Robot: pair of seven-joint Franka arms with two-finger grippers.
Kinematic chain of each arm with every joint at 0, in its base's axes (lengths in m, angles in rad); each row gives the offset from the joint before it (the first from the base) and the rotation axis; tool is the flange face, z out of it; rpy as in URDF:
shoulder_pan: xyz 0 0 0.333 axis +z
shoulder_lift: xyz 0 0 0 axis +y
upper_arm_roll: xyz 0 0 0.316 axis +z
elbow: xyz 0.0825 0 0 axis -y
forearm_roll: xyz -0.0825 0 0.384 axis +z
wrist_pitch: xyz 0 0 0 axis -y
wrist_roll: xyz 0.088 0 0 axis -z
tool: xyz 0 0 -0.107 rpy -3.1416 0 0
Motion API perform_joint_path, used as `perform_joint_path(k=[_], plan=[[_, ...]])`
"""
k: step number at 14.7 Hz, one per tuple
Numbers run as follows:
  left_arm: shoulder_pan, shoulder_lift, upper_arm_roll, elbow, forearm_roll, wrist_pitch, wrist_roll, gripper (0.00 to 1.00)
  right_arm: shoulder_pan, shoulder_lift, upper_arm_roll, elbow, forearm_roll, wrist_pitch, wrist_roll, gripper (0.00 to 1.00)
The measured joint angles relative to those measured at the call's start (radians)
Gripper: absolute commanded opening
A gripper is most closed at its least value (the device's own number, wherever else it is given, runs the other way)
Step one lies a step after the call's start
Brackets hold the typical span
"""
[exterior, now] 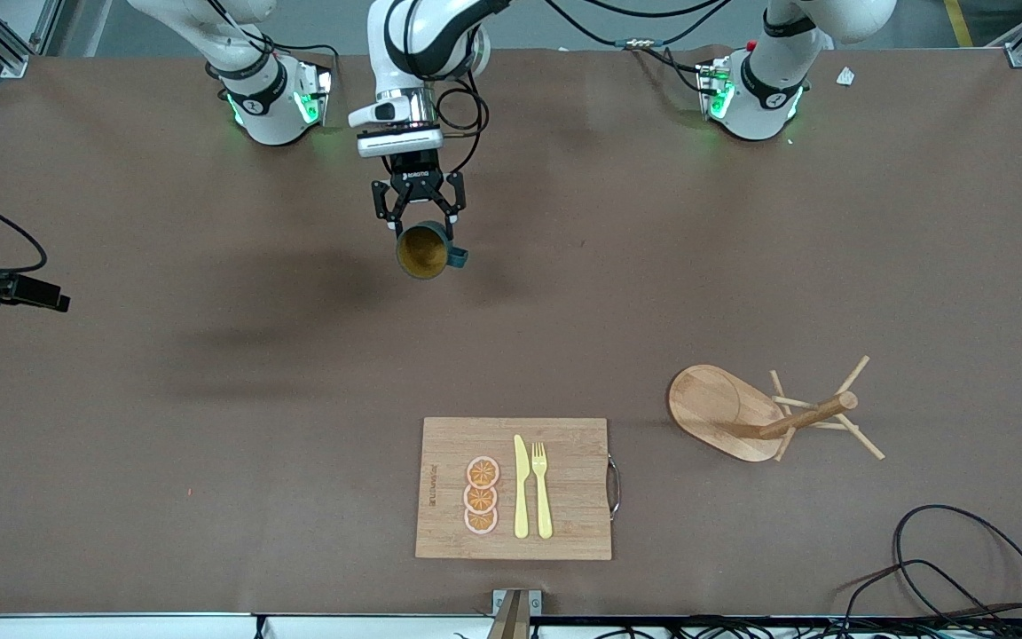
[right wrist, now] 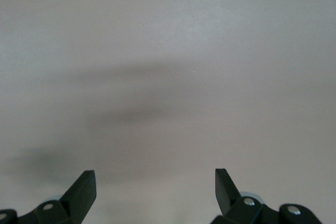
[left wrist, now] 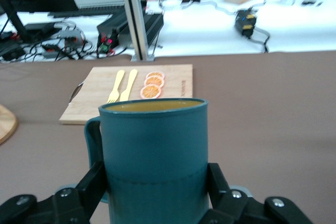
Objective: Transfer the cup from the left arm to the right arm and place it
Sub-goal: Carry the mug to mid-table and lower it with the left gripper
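Observation:
The dark teal cup [exterior: 423, 251] hangs in my left gripper [exterior: 420, 224], above the bare table between the two arm bases. It is roughly upright but tilted in the air, its mustard-yellow inside facing the front camera and its handle [exterior: 458, 257] toward the left arm's end. In the left wrist view the cup [left wrist: 153, 150] fills the middle, and the left gripper [left wrist: 155, 187] has a finger pressed on each side of its wall. My right gripper [right wrist: 156, 182] is open and empty over bare brown table.
A wooden cutting board [exterior: 440, 444] with orange slices [exterior: 482, 495], a yellow knife [exterior: 521, 486] and a fork [exterior: 542, 488] lies near the front edge. The wooden peg rack [exterior: 724, 408] stands upright toward the left arm's end. Black cables [exterior: 946, 568] lie at that near corner.

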State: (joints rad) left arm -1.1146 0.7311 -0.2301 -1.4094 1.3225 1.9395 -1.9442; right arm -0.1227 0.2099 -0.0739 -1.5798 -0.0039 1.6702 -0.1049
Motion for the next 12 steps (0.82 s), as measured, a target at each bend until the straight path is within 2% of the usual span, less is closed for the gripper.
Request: perform_joint_path(k=[6,12], plan=[[-0.026,0.14,0.001,-0.05,0.256,-0.033,-0.261,0.56,-0.001,0.049,0.0,-0.015,0.001,0.062,0.013,1.0],[-0.036,0.273,0.002,-0.05,0.365,-0.081,-0.352,0.58,-0.011,0.099,0.001,-0.007,0.0,0.094,0.042,1.0]])
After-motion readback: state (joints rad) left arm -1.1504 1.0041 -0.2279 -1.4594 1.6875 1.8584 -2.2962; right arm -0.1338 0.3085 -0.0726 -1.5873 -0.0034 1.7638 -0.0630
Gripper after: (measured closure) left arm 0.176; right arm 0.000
